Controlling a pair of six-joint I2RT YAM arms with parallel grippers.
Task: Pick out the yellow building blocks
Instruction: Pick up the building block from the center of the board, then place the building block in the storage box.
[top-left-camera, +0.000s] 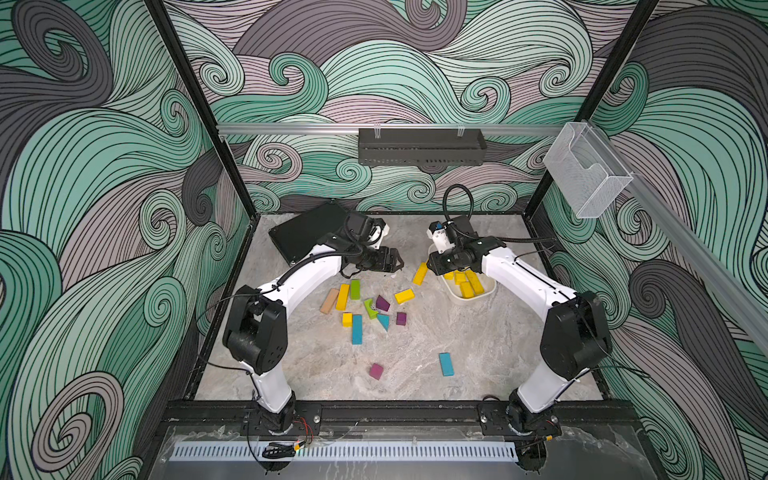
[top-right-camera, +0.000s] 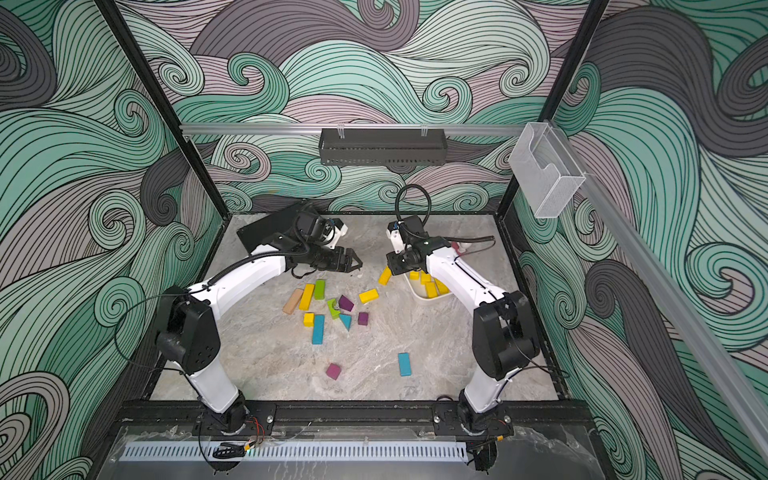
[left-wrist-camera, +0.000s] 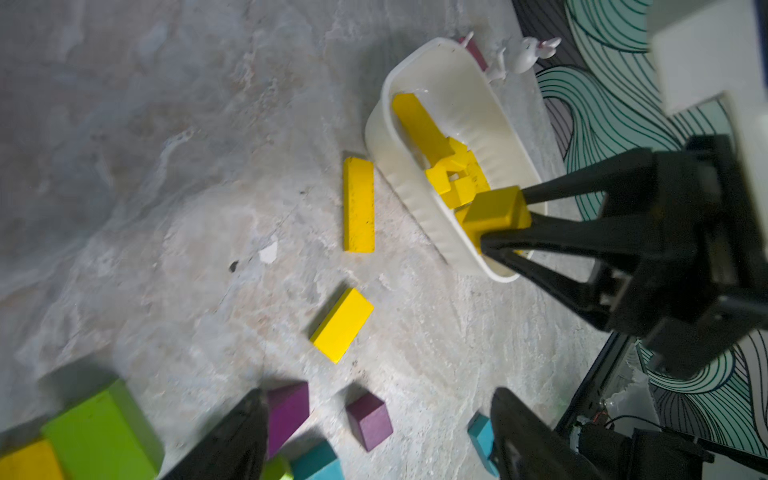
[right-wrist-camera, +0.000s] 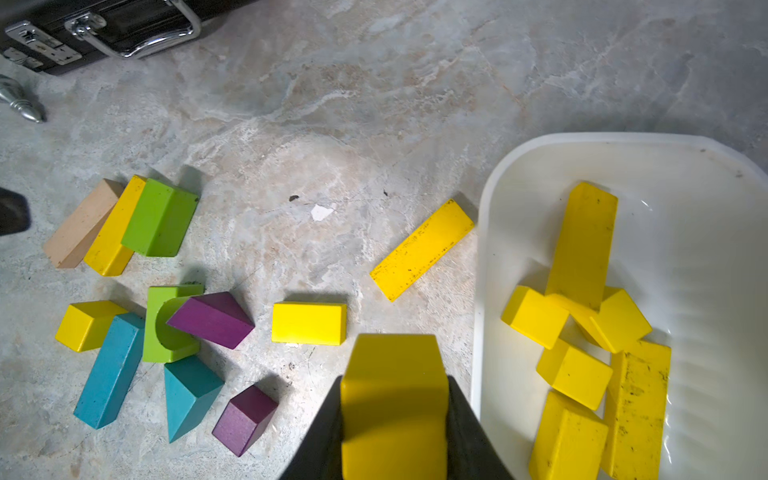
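Carrying a yellow block toward the white tub looks like the step in hand: the right gripper pinches that block between its dark fingers, held over the tub's near rim. By my reckoning the next move is a short shift inward over the tub's hollow, then letting go so the block drops clear of the wall.

Largest first: the marble tabletop, then the two arms, then the tub, which already holds a heap of yellow blocks, one long bar leaning across the smaller cubes.

The left gripper hangs above the table, well apart from the tub, with nothing between its jaws in the wrist view; they stand wide open.

Four yellows lie loose on the table. The flat bar lies just beside the tub, its long axis slanting toward the tub's wall. The short brick lies crosswise nearer the pile. Another long bar lies wedged between the tan bar and a green block, parallel to both. The small cube touches a blue bar.
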